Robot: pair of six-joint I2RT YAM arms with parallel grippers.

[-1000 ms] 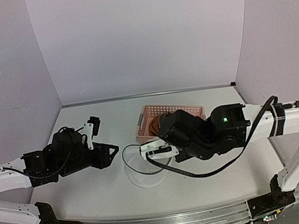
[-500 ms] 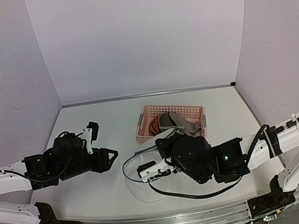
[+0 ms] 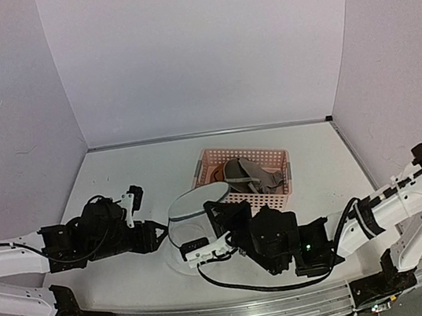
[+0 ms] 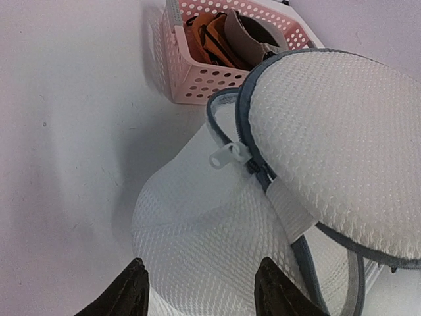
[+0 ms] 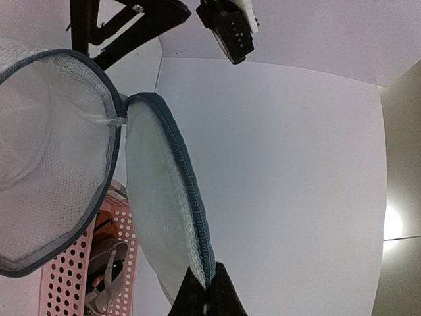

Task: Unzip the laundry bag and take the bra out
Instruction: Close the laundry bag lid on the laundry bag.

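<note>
The bag point(image 3: 181, 234) is sitting by the middle of the desk's near edge, with its round lid point(image 3: 199, 201) unzipped and tilting up. The right gripper point(image 5: 209, 284) is pinching the lid's blue-grey zip rim, jaws closed tight on it. The left gripper point(image 4: 200, 263) is hovering at the bag's left side, fingers about half open and holding nothing. The bra point(image 3: 245, 173) is lying in the pink basket point(image 3: 279, 186), just beyond the bag toward the far edge. Only the left wrist view is showing the white zip pull point(image 4: 223, 157) beside the lid's rim. Only the right wrist view is showing the pinch itself.
</note>
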